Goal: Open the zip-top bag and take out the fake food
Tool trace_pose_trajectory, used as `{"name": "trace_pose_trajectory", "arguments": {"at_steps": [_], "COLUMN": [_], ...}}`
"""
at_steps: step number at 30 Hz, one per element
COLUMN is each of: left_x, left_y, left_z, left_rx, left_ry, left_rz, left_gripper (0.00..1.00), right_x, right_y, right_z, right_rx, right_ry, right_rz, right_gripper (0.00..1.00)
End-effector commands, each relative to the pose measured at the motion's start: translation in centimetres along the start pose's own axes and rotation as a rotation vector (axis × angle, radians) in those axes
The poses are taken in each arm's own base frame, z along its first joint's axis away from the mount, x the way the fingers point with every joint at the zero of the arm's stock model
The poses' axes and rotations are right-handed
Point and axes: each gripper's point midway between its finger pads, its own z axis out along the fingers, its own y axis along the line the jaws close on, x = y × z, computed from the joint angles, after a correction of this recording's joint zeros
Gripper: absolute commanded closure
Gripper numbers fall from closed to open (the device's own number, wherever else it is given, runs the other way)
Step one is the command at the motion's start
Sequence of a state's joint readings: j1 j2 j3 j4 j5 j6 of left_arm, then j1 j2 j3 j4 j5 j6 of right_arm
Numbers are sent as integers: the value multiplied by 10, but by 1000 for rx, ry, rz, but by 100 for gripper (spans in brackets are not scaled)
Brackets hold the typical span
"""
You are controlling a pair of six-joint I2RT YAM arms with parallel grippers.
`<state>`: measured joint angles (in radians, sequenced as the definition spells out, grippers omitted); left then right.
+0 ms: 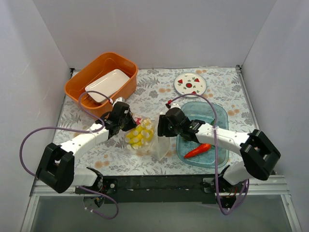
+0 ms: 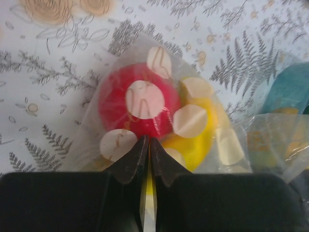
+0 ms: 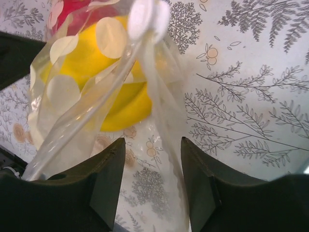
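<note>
The zip-top bag (image 1: 143, 140) lies between both arms, clear with white dots, holding yellow pieces of fake food (image 1: 138, 136). My left gripper (image 1: 129, 123) is at its left end. In the left wrist view that gripper (image 2: 148, 140) is shut on the bag's (image 2: 145, 96) film, just in front of a red tomato (image 2: 113, 104) and a yellow piece (image 2: 198, 145) inside. My right gripper (image 1: 161, 129) is at the bag's right end. In the right wrist view it (image 3: 153, 142) is open, its fingers astride a loose flap of the bag (image 3: 77, 72). A long red pepper (image 1: 197, 151) lies outside the bag.
The pepper rests in a clear blue tray (image 1: 219, 116) at the right. A white plate with printed strawberries (image 1: 190, 84) sits behind it. An orange basket (image 1: 68, 89) holding a white dish (image 1: 107, 84) stands at the back left. White walls close in three sides.
</note>
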<state>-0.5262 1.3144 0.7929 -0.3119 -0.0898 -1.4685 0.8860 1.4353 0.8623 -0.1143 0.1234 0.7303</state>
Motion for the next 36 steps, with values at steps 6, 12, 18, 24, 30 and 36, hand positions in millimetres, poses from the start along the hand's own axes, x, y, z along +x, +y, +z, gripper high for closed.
{"name": "trace_pose_trajectory", "arguments": {"at_steps": [6, 12, 18, 24, 30, 36], "left_x": [49, 60, 64, 59, 62, 57], "left_y": [22, 25, 27, 18, 14, 6], "left_z": [-17, -24, -24, -25, -23, -23], "left_rx": [80, 113, 119, 142, 159, 177], "left_ry": [97, 114, 117, 121, 137, 138], "left_rz": [-32, -35, -40, -27, -19, 1], "left_gripper": [98, 98, 99, 100, 100, 100], "right_x": [-33, -32, -21, -8, -15, -18], "right_y": [58, 66, 52, 46, 64, 71], "right_z": [21, 28, 28, 24, 26, 32], "right_rx": [-215, -190, -99, -107, -112, -98], "right_ry": [-91, -80, -48, -18, -18, -4], "right_rz": [112, 68, 24, 8, -26, -38], "right_gripper": [32, 22, 17, 11, 9, 9]}}
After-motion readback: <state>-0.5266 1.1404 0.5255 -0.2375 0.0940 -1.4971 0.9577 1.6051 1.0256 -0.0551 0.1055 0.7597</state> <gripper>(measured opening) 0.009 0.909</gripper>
